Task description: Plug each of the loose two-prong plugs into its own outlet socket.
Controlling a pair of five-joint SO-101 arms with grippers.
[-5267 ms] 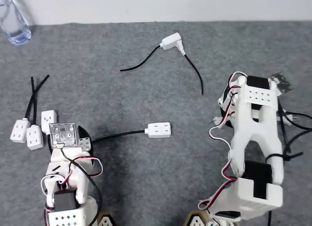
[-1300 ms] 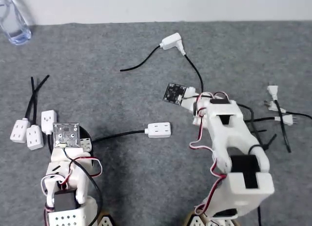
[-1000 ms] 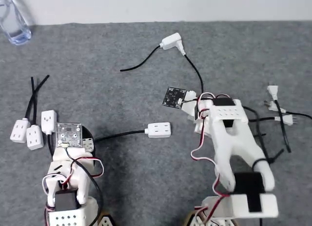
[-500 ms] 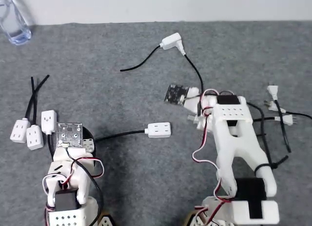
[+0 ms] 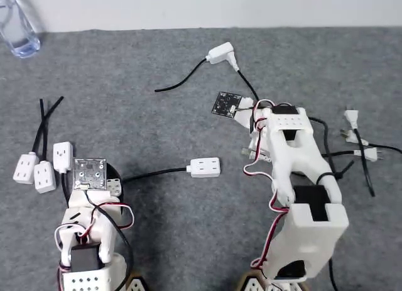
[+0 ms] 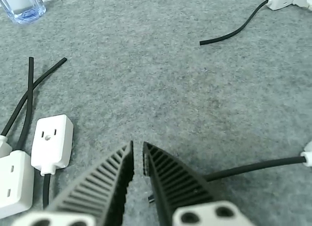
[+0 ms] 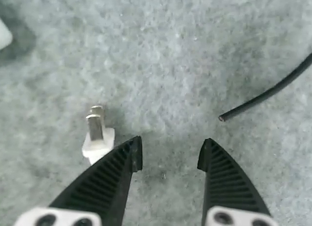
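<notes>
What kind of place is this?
Probably a robotics test bench: a small left arm and right arm sit on a grey mat, with loose plugs and sockets laid out.

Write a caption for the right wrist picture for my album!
Open right end effector above grey carpet, a white two-prong plug close beside it, a black cable end nearby.

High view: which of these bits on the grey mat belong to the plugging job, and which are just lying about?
Part of the job:
socket cluster at the left
middle socket
far white connector
loose plugs at the right
plug beside the right gripper

Just lying about:
clear glass in the far corner
</notes>
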